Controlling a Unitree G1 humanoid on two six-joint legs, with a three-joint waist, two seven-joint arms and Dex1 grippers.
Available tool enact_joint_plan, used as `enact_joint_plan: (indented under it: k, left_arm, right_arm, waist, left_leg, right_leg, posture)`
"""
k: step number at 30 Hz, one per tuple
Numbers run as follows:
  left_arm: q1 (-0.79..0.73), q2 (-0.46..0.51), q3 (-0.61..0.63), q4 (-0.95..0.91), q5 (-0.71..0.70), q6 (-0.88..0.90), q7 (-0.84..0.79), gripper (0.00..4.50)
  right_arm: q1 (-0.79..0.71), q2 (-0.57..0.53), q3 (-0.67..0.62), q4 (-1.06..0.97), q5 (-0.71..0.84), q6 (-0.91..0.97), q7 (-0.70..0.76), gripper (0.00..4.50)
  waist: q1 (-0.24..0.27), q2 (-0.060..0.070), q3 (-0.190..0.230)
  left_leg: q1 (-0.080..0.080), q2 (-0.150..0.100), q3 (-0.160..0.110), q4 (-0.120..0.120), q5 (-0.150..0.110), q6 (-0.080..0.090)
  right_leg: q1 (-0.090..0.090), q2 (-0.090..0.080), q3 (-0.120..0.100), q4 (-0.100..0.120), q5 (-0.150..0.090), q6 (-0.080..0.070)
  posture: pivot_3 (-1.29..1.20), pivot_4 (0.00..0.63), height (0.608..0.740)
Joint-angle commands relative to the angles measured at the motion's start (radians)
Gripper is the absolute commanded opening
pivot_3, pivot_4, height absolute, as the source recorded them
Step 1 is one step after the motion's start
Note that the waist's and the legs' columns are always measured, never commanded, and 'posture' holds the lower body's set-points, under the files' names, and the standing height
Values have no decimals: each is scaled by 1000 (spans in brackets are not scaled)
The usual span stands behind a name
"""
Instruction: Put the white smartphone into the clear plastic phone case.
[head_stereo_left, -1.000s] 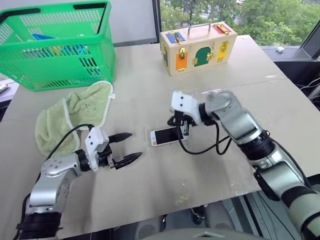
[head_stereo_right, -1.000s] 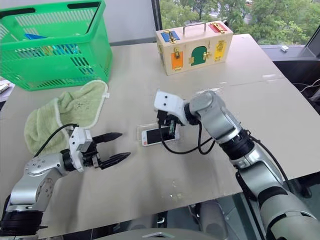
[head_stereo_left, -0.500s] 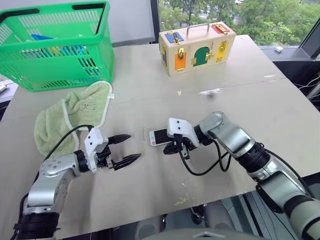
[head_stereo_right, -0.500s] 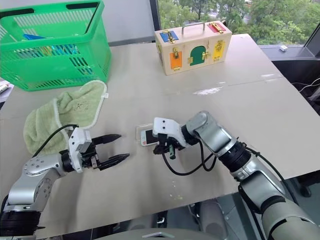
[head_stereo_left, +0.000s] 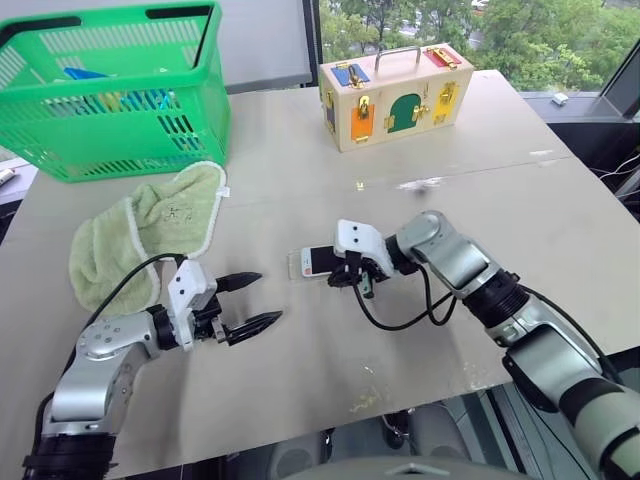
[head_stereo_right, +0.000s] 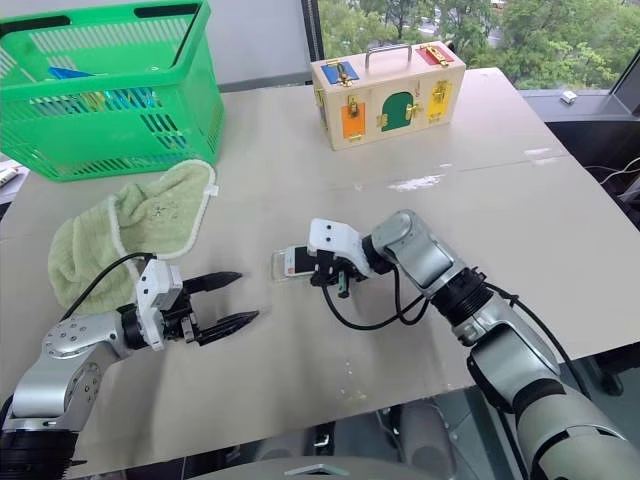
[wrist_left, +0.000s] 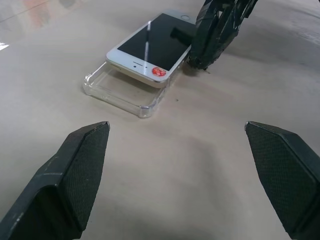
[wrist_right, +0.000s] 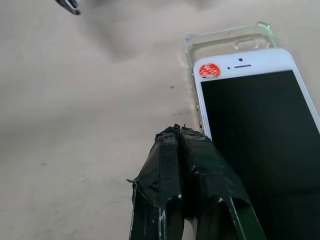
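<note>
Right tool (wrist_right: 186, 134) pressed together beside one white smartphone (wrist_left: 150, 47) — one clear case (wrist_left: 117, 86) — left tool (head_stereo_left: 252, 302) spread.

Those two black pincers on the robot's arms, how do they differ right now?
The left gripper stands wide open and hangs over bare table, apart from everything. The right gripper is pinched shut, its tips down at the long edge of the white smartphone, which lies askew on the clear plastic phone case. Both have two black fingers and hold nothing.
</note>
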Motion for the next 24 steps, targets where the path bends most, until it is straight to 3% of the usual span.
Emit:
enact_joint_plan:
  k: [1, 5, 10, 24]
  left_arm:
    - [0, 8, 23, -35, -22, 1, 3, 4500]
    - [-3, 7, 23, -34, -23, 1, 5, 4500]
    - [-11, 0, 24, -34, -29, 2, 17, 4500]
    - [-12, 7, 32, -55, -39, 18, 38, 4500]
  right_arm:
    - [-33, 5, -34, -1, -1, -26, -5, 37]
    - [-10, 11, -103, -108, 118, 56, 53, 37]
    - [-36, 85, -172, -34, 99, 36, -93, 37]
    - [-13, 134, 14, 214, -122, -38, -174, 37]
  waist:
    - [0, 0, 0]
    - [0, 0, 0]
    - [-2, 0, 0]
    - [-5, 0, 0]
  left_leg:
    - [0, 0, 0, 0, 0, 0]
    - [0, 0, 0, 0, 0, 0]
    - [0, 0, -1, 0, 0, 0]
    - [2, 0, 1, 0, 0, 0]
  right_leg:
    - [0, 0, 0, 0, 0, 0]
    - [0, 0, 0, 0, 0, 0]
    - [0, 0, 0, 0, 0, 0]
    - [1, 1, 1, 1, 0, 0]
  posture:
    - [0, 150, 740]
    - [0, 150, 740]
    - [0, 150, 740]
    - [0, 150, 740]
